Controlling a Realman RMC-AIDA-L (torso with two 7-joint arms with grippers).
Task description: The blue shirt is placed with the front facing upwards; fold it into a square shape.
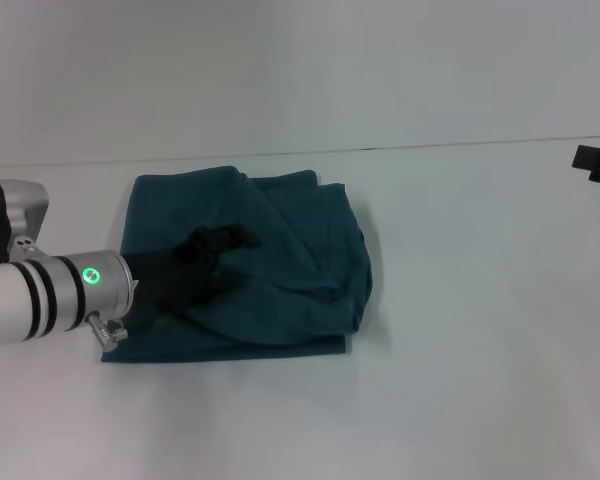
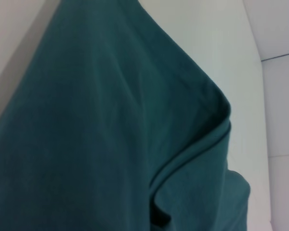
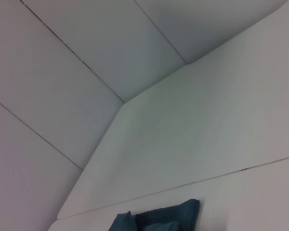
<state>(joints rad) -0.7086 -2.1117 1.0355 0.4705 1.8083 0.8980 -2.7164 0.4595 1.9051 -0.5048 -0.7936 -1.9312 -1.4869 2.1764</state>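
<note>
Left arm: reaches in from the robot's left over the near left part of the shirt; its silver forearm with a green light sits above the near left corner.
Left tool [image 1: 220, 245]: dark, low over the middle of the shirt, apparently touching the cloth; its fingers are apart.
Blue shirt [image 1: 280, 270]: lies on the white desk [image 1: 460, 380], left of centre, already folded into a roughly square bundle with no lettering showing; the right side is rumpled, with a thick rolled edge and loose layers.
Fold seen close [image 2: 197, 144]: the left wrist view shows a raised ridge where one layer laps over another, not pressed flat.
Risk, drag: if the left tool pulls away while cloth clings to it, the top layer may lift and the fold may open.
Risk, shape: pressing or sliding across the rumpled right side may push the layers outward and spoil the square.
Risk, unseen edge: the arm hides part of the left edge, so a slipped layer there may go unnoticed.
Right tool [image 1: 597, 163]: parked well apart at the far right edge, above the desk; its fingers cannot be judged.
</note>
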